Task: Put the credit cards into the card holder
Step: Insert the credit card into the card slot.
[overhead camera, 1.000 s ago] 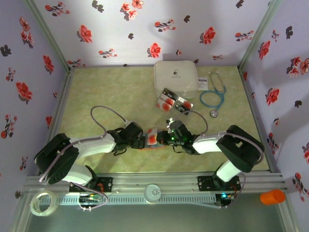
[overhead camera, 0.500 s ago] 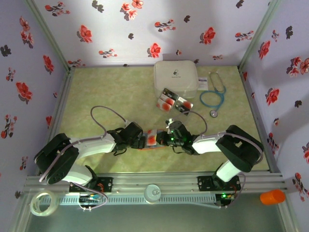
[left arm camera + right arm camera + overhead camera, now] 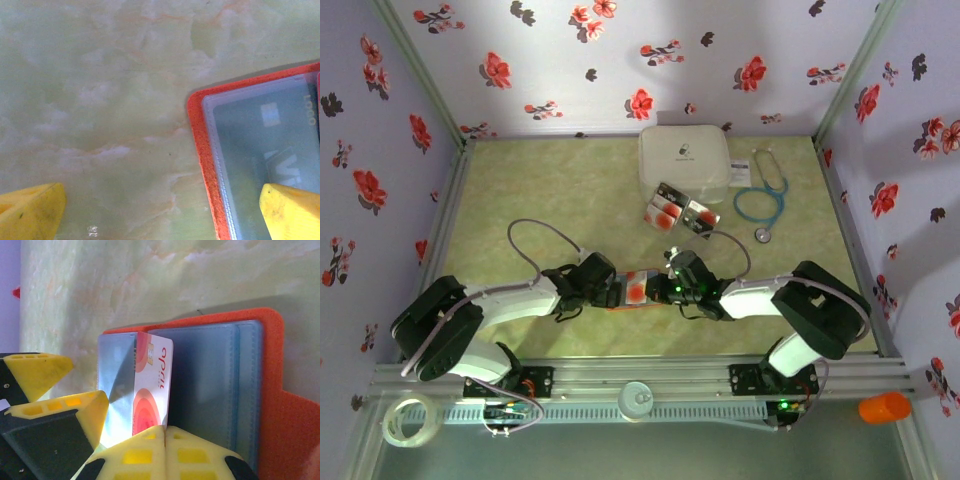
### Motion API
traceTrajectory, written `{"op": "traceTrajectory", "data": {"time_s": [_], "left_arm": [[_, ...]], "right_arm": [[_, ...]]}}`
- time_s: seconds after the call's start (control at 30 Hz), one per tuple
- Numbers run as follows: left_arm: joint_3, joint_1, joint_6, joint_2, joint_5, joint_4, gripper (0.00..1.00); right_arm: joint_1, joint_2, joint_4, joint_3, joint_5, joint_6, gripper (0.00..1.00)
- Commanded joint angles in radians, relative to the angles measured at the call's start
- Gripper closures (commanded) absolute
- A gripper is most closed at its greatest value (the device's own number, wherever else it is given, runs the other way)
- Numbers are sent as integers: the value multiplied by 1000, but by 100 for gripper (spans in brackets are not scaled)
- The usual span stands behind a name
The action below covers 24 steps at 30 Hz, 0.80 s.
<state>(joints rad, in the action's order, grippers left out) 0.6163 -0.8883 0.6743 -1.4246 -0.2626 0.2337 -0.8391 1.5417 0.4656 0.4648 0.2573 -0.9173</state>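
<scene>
Your right gripper (image 3: 165, 436) is pressed together on one credit card (image 3: 152, 385). It pinches the card by a long edge, near a corner, and holds it at the left pocket of the open card holder (image 3: 272, 405), which lies flat on the bench (image 3: 150, 280) between the two arms. You cannot tell whether the card's far edge is inside the pocket. Treat the card as light, thin and stiff, with a slick face. It probably will not flex into a pocket, so it has to meet the slot edge-on, and a grip at the long edge leaves most of its width free to slide in. The holder looks soft and light, with grey-blue pockets inside an orange cover, so it is likely to skid or fold if pushed unbraced. Your left gripper (image 3: 160, 212) is spread wide and holds nothing. One yellow fingertip (image 3: 290, 212) sits over the holder's corner, though whether it presses down is unclear. Count one card holder and five cards: the one in the right gripper, a grey one in the holder's left pocket, and what look like three loose cards (image 3: 670, 212) overlapping on the bench just in front of the white case (image 3: 684, 160), well apart from the holder.
</scene>
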Motion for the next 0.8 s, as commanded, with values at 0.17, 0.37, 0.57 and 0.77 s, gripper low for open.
{"op": "traceTrajectory", "data": {"time_s": [0.17, 0.37, 0.57, 0.77], "left_arm": [[-8, -9, 7, -8, -25, 16, 0], [-6, -9, 7, -8, -26, 15, 0], [-5, -9, 6, -8, -25, 13, 0], [-3, -9, 5, -2, -28, 15, 0]], "right_arm": [[-10, 12, -127, 35, 26, 23, 100], [-10, 39, -173, 72, 54, 31, 100], [-10, 74, -202, 103, 78, 35, 100], [-10, 136, -222, 147, 110, 37, 100]]}}
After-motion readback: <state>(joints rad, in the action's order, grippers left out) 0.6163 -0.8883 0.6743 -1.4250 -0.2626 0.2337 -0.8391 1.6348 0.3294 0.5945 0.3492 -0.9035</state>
